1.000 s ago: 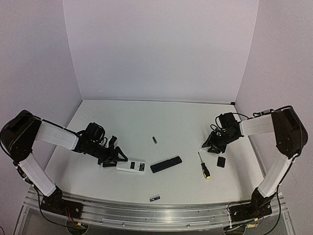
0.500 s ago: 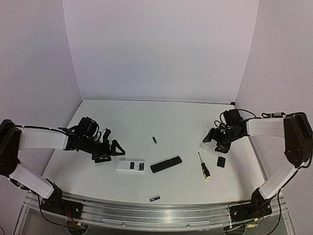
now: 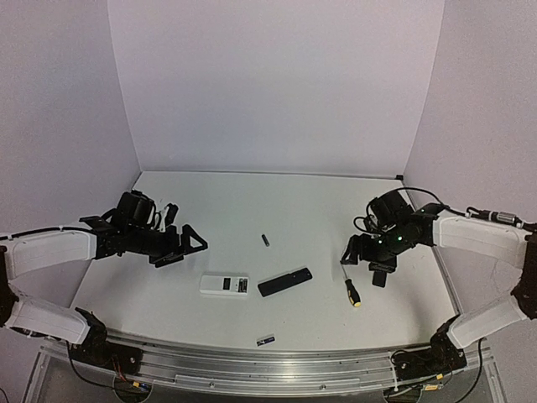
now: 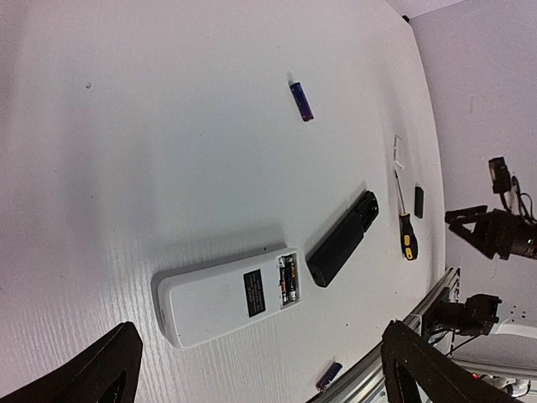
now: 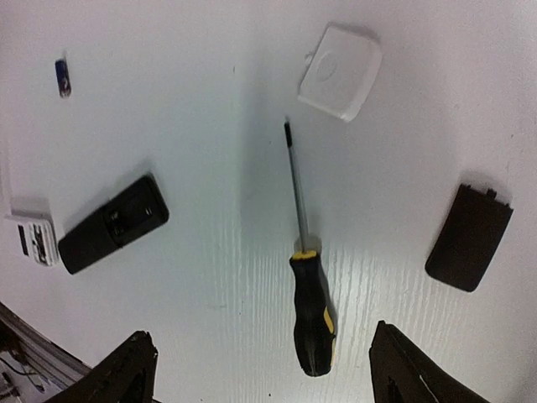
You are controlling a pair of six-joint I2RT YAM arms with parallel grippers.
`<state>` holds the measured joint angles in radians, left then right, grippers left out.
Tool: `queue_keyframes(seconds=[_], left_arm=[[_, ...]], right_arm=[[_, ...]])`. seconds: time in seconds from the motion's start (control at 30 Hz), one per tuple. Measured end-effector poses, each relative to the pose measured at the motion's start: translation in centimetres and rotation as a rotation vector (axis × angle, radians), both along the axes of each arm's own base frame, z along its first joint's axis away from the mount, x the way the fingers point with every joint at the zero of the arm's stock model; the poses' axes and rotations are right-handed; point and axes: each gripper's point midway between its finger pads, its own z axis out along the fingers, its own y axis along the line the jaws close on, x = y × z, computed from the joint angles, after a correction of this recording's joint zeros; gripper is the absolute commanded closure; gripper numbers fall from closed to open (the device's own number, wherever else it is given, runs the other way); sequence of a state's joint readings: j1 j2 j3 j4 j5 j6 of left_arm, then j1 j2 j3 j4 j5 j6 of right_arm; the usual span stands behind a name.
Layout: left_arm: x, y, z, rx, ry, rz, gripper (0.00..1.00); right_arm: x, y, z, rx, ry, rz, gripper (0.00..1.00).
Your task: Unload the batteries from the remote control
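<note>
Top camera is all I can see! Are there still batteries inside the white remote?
Observer: Yes. The left wrist view shows the white remote open at one end, with batteries in it.
Operator: What colour is the loose one far away?
Observer: That loose battery is bluish purple.
Operator: Where's the white lid?
Observer: The right wrist view shows the white lid lying near the screwdriver tip, not touching it.

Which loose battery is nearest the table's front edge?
The battery beside the metal rail; the other battery lies farther back, beyond the white remote.
</note>
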<state>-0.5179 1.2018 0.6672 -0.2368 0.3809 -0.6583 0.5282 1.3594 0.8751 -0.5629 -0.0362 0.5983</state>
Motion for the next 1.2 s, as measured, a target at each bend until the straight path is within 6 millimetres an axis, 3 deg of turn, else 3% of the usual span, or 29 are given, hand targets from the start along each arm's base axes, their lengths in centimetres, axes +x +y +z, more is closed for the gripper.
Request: queue_keyframes(seconds=[0.07, 0.23, 0.63, 1.07, 1.2], left_arm=[[0.2, 0.0, 0.5, -0.012, -0.016, 0.006, 0.0], [0.5, -0.1, 0.7, -0.035, -0.029, 0.027, 0.0], [0.6, -0.5, 0.8, -0.088, -0.035, 0.039, 0.0], [0.2, -0.5, 0.5, -0.111, -0.026, 0.046, 0.01], [-0.1, -0.8, 0.8, -0.13, -0.023, 0.025, 0.01]], right_arm=[[-1.6, 0.7, -0.9, -0.036, 0.022, 0.048, 0.21], [-4.5, -0.2, -3.7, -0.16, 0.087, 0.114, 0.28], [-5.6, -1.0, -8.6, -0.384, 0.158, 0.223, 0.46], [-4.0, 1.1, -8.7, -0.335, 0.095, 0.234, 0.97], [-4.6, 1.0, -8.6, -0.316, 0.082, 0.26, 1.0]])
